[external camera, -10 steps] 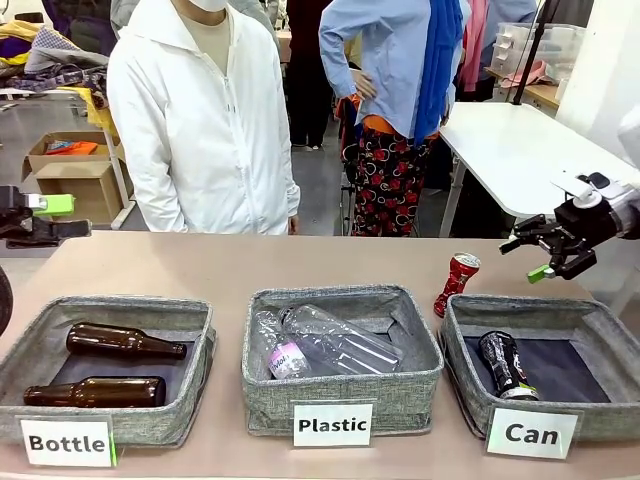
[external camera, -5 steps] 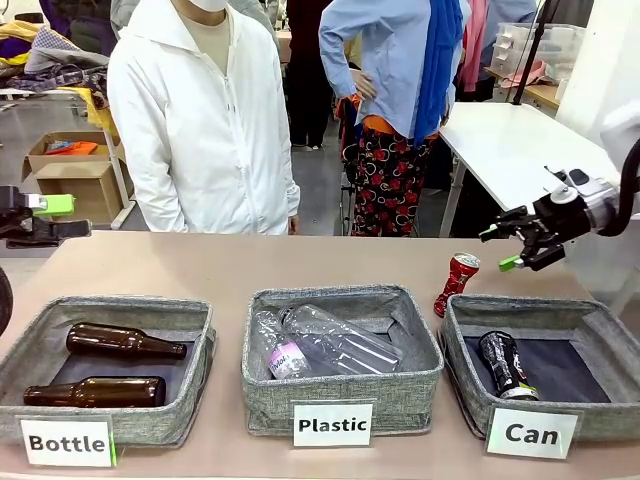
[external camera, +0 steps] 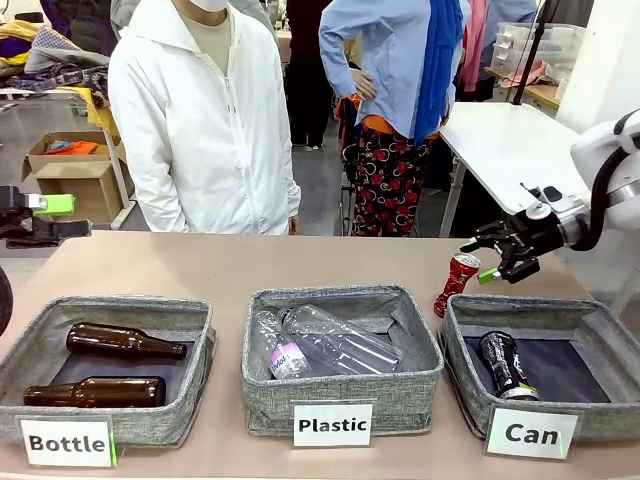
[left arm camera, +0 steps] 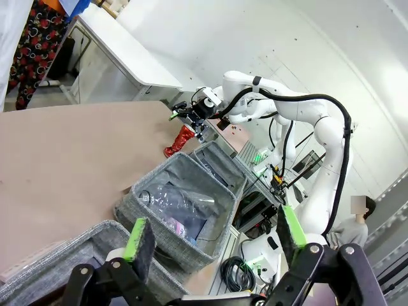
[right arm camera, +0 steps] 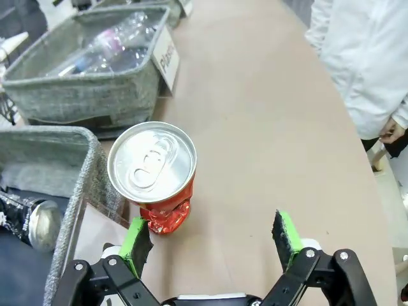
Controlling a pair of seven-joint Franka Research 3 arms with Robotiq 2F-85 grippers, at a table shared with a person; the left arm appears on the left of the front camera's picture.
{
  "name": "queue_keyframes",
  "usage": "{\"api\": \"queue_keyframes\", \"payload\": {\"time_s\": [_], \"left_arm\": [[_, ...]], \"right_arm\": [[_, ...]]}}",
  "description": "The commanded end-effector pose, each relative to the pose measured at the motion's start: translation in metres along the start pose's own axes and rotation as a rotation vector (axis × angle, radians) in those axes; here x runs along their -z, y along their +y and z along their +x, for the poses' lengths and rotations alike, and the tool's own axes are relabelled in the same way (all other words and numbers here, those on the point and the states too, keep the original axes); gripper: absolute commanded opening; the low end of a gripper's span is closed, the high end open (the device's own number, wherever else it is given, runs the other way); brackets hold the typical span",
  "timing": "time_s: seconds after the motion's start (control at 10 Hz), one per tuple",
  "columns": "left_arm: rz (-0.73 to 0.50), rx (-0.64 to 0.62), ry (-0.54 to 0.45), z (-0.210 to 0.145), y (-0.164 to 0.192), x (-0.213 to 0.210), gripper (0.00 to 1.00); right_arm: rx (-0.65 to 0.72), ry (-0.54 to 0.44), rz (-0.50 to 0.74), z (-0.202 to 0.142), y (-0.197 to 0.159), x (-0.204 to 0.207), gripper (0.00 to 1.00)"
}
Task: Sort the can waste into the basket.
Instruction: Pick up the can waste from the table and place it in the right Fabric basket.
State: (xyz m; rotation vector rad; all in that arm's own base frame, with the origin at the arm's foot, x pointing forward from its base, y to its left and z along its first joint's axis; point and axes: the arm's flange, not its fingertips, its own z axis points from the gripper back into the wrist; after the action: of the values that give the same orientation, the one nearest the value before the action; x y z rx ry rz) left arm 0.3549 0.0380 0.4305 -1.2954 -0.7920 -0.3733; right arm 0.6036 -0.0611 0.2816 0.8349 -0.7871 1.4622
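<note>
Item one, my right end effector: jaws spread wide, nothing between them, hovering just beside the top of the dented red can; from the right wrist camera the end effector has its green pads apart, the red can standing close by the left pad with its silver lid facing me. Item two, the red can itself: tilted on the tabletop, just behind the far left corner of the basket labelled "Can". Item three, the black can: lying on that basket's dark floor, near its left wall. Item four, my left end effector: fingers wide open and empty, held off the tabletop's left end; in the front view I can only make out its dark body and a green pad. Item five, the "Plastic" basket in the middle, holding clear plastic bottles. Item six, the "Bottle" basket at left, holding two brown glass bottles. Item seven, a person in a white jacket standing at the far side.
</note>
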Motion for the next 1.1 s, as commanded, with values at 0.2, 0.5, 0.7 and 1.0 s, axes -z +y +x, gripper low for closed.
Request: {"api": "queue_keyframes", "payload": {"time_s": [0.2,0.5,0.7,1.0], "left_arm": [[0.01,-0.009,0.011,0.0,-0.004,-0.001,1.0],[0.01,-0.009,0.011,0.0,-0.004,-0.001,1.0],[0.01,-0.009,0.011,0.0,-0.004,-0.001,1.0],[0.01,-0.009,0.011,0.0,-0.004,-0.001,1.0]], "right_arm": [[-0.043,0.016,0.081,-0.008,-0.012,0.021,1.0],[-0.029,0.007,0.128,-0.01,-0.014,0.035,1.0],[-0.034,-0.014,0.158,-0.008,-0.015,0.043,1.0],[-0.061,-0.059,0.21,-0.007,-0.013,0.046,0.4]]}}
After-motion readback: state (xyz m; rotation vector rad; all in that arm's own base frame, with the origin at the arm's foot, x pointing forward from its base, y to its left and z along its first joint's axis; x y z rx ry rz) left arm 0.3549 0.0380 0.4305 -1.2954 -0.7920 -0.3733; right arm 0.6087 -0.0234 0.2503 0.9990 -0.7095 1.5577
